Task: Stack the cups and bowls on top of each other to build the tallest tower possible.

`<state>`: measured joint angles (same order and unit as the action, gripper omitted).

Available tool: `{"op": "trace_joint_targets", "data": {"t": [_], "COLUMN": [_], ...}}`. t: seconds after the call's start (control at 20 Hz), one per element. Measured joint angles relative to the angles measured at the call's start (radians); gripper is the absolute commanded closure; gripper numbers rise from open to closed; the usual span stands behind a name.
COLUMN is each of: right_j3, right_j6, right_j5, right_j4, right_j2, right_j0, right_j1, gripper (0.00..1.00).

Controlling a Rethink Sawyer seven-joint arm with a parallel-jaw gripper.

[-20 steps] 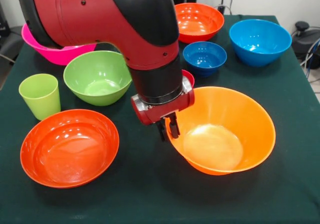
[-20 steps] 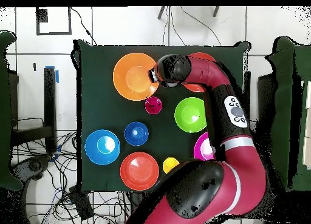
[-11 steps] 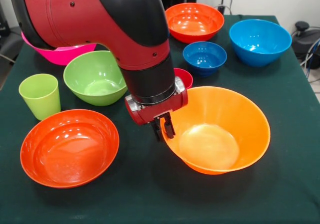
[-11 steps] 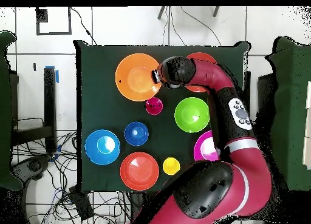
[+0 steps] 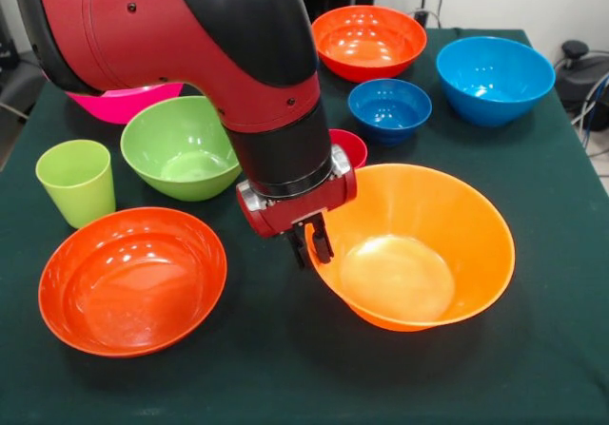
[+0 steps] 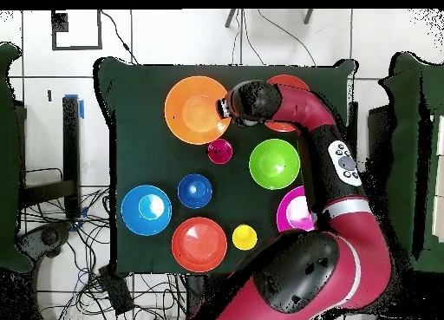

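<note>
My gripper (image 5: pixel 309 243) is shut on the near-left rim of the big orange bowl (image 5: pixel 414 254), one finger inside and one outside. From overhead, the gripper (image 6: pixel 227 107) sits at that bowl's (image 6: pixel 195 109) right edge. The red-pink cup (image 5: pixel 351 145) stands just behind my wrist. The lime green cup (image 5: pixel 76 180) is at the left, and the yellow-orange cup (image 6: pixel 244 238) shows only overhead. The green bowl (image 5: pixel 186 146), a red-orange bowl (image 5: pixel 131 278) and the pink bowl (image 5: pixel 119 102) stand singly. No tower shows.
At the far side stand a second red-orange bowl (image 5: pixel 369 39), the small dark blue bowl (image 5: pixel 389 108) and the light blue bowl (image 5: pixel 495 78). My arm (image 6: pixel 325 152) covers part of the pink and red-orange bowls overhead. Cables lie off the table's right edge.
My gripper and the big orange bowl have shifted slightly to the left in the front view, showing more of the red-pink cup. Nothing visibly moved in the last half second.
</note>
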<state>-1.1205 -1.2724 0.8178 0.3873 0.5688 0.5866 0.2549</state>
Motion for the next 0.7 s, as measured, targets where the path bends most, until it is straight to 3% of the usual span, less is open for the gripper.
{"op": "trace_joint_targets", "data": {"t": [0.7], "right_j3": [-0.015], "right_j6": [0.0], "right_j5": [0.0], "right_j4": [0.033], "right_j2": [0.018], "right_j0": [0.017], "right_j1": [0.002], "gripper": [1.0]}}
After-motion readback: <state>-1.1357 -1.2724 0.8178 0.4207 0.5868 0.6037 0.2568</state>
